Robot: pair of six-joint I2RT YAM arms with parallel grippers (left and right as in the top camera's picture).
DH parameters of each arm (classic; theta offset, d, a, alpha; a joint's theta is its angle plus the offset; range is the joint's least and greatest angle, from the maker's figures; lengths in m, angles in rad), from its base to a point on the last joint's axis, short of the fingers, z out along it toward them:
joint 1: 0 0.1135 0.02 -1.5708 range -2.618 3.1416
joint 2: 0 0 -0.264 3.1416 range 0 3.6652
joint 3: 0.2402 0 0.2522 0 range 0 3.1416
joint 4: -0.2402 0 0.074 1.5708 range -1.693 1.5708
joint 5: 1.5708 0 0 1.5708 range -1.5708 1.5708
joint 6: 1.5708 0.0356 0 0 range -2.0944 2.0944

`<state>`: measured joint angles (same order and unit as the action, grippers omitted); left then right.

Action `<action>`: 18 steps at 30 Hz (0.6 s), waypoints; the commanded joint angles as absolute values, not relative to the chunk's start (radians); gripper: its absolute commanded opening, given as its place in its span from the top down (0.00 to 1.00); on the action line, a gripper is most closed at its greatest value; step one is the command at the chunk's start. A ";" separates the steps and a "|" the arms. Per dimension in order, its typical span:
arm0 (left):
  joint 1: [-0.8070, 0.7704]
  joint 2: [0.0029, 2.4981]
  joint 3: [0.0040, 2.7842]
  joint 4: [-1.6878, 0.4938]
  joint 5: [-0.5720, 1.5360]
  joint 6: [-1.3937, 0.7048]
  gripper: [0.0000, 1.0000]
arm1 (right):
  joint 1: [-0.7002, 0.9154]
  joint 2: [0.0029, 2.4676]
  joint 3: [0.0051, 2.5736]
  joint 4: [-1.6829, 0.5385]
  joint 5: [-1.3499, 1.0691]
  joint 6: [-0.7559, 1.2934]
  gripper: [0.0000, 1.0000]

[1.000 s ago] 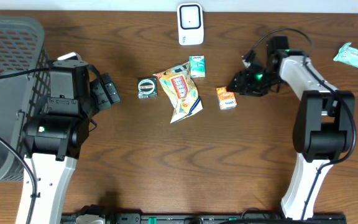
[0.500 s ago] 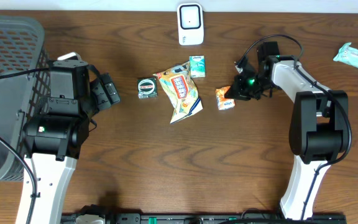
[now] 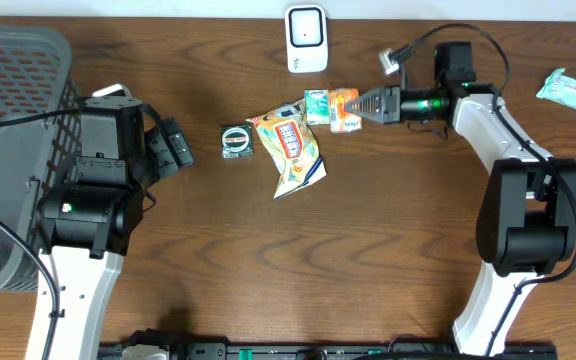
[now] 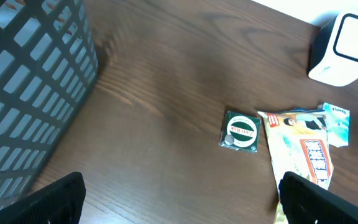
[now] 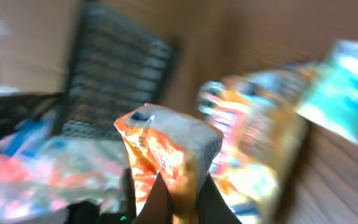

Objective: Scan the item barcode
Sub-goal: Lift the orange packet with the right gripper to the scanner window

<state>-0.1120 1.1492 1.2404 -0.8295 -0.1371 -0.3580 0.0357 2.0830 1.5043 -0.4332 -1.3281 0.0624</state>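
My right claw [image 5: 166, 202] is clenched on the packet [image 5: 169, 155]. It is a small soft pouch of crinkled film, orange with a white panel near the top, pinched at its lower edge between my two dark fingers [image 5: 143, 198]. Behind it my wrist view is a blur of colour.

From above, the packet hangs at my fingertips, touching or overlapping the box [image 3: 318, 106], a little teal carton with square corners. Whether the packet clears the wood I cannot tell. Just past the box lies the bag [image 3: 293, 150], a long glossy pillow, wrinkled, printed in yellow and red. Beyond that is the green pack [image 3: 237, 141], flat and square with a round label.

My left claw [image 3: 175, 147] is released, its jaws spread wide over bare table [image 3: 268, 260], which is dark brown wood with strong wavy grain. Next to that arm stands the basket [image 3: 8, 120], grey plastic with lattice walls of small rectangular holes and a rounded rim.

At the table's back edge, only a short gap from the packet, stands the scanner [image 3: 306, 38], a smooth white block with rounded corners. Near my right arm lies a crumpled pale teal wrapper [image 3: 568, 90].
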 commanded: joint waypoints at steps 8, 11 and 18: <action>-0.108 1.145 1.243 -0.830 -0.143 -0.345 0.03 | 0.035 2.057 1.511 -0.347 -1.562 0.164 0.99; -0.108 1.145 1.243 -0.830 -0.143 -0.345 0.03 | 0.036 2.057 1.511 -0.344 -1.562 0.164 0.99; -0.108 1.145 1.243 -0.830 -0.143 -0.345 0.03 | 0.043 2.057 1.511 -0.343 -1.562 0.164 0.99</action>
